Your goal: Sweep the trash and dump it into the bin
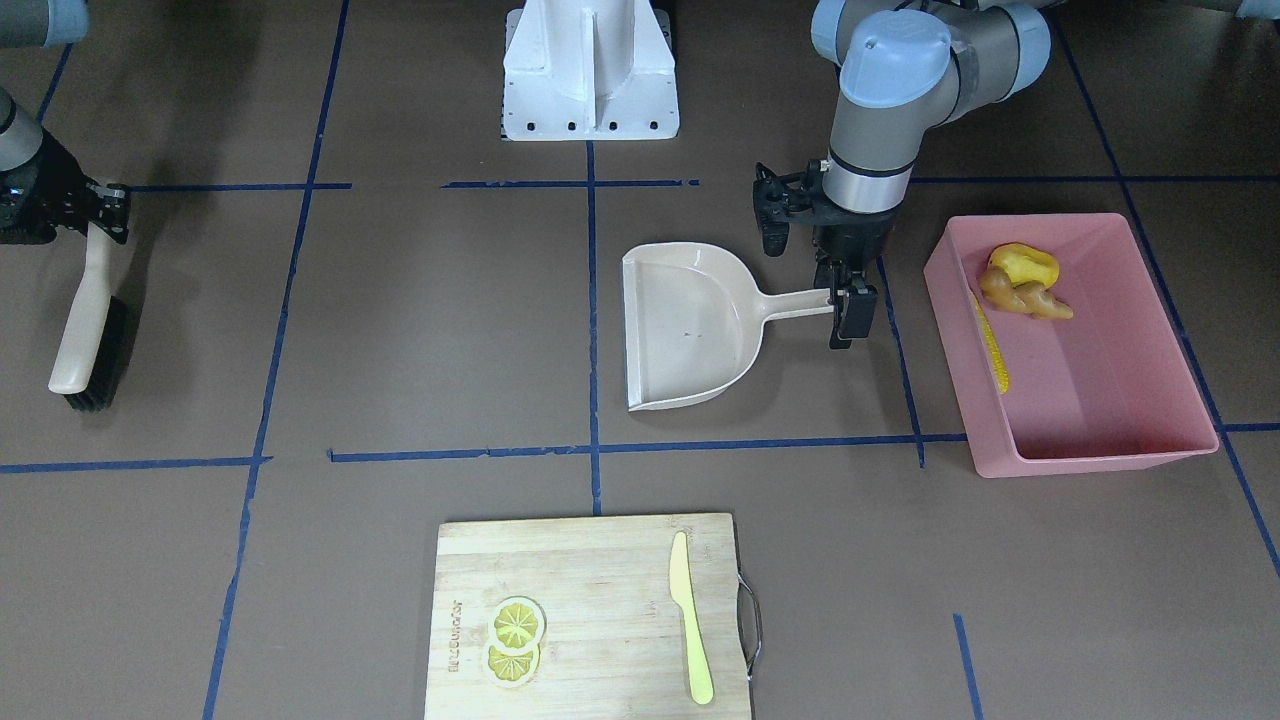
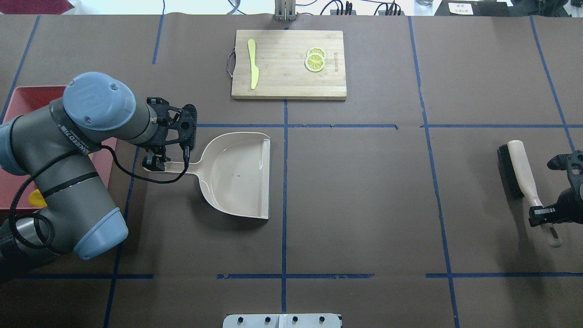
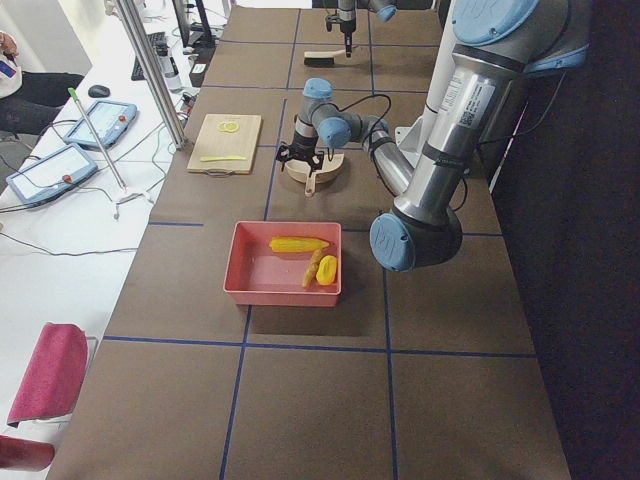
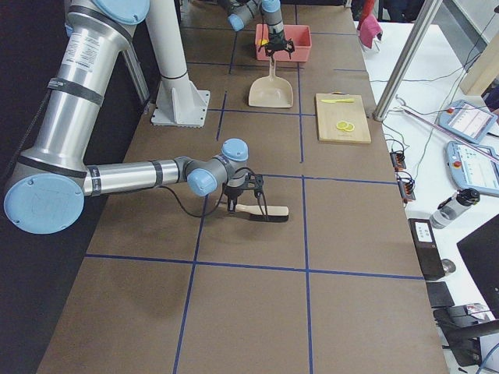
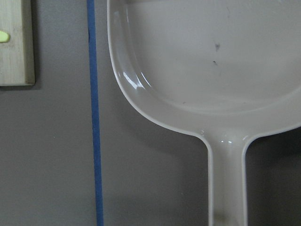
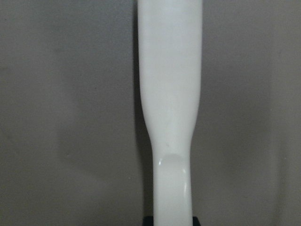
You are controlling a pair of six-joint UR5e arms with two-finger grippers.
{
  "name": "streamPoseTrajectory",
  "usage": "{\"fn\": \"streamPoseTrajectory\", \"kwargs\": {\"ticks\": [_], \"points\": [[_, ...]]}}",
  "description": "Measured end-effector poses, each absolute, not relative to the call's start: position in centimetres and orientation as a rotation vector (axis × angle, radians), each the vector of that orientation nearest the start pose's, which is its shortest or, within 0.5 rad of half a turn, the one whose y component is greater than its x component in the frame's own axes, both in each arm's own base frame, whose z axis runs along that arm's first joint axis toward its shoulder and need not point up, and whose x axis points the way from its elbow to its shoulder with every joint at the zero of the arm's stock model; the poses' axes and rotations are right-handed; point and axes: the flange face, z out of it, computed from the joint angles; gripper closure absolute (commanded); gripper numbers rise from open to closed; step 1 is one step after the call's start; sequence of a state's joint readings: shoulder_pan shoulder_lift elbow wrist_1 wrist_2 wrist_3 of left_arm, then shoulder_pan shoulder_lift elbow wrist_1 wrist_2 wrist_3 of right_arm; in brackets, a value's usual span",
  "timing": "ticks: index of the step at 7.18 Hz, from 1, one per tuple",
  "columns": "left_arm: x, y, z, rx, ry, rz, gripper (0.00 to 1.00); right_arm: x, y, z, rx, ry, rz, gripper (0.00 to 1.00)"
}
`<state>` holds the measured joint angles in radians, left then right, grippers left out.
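Observation:
The trash lies in the pink bin [image 1: 1100, 455]: the corn cob [image 1: 992, 345] along its wall, the yellow potato-like lump [image 1: 1025, 265] and the tan ginger root [image 1: 1025, 298] in a corner. My left gripper [image 1: 848, 300] is open above the end of the handle of the beige dustpan [image 1: 690, 330], which lies flat and empty on the table beside the bin. My right gripper [image 2: 544, 215] is shut on the handle of the brush [image 2: 519, 168], which rests on the table far to the side. The bin is mostly hidden behind my left arm in the overhead view [image 2: 27, 95].
A wooden cutting board [image 1: 590, 600] with two lemon slices [image 1: 515, 640] and a yellow-green knife [image 1: 690, 620] lies at the table's far edge. The white robot base [image 1: 590, 70] stands at the near side. Blue tape lines cross the brown tabletop.

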<state>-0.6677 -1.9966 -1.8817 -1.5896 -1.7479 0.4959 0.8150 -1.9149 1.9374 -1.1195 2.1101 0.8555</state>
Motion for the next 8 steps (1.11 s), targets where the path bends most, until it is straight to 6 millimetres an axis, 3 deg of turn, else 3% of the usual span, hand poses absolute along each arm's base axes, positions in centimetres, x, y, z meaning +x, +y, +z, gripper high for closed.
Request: {"fn": "streamPoseTrajectory", "kwargs": {"ticks": [1, 2, 4, 5, 6, 8], "points": [[40.2, -46.8, 28.9, 0.774, 0.33, 1.388, 0.0, -19.9, -33.0, 58.6, -0.064, -0.698, -0.032, 0.46], [40.2, -46.9, 28.9, 0.776, 0.323, 1.386, 0.0, -19.9, -33.1, 58.6, -0.065, -0.698, -0.029, 0.0], [39.1, -47.4, 28.3, 0.79, 0.317, 1.363, 0.0, -19.9, -33.1, 58.2, -0.061, -0.704, -0.022, 0.0], [36.7, -48.5, 27.6, 0.808, 0.307, 1.32, 0.0, -19.3, -33.5, 57.6, -0.047, -0.711, -0.009, 0.0], [33.1, -50.0, 27.6, 0.809, 0.302, 1.253, 0.0, -17.6, -34.4, 57.0, -0.026, -0.726, 0.031, 0.0], [23.3, -52.9, 32.5, 0.708, 0.372, 1.095, 0.0, -11.3, -36.7, 55.9, -0.007, -0.799, 0.149, 0.0]]}}
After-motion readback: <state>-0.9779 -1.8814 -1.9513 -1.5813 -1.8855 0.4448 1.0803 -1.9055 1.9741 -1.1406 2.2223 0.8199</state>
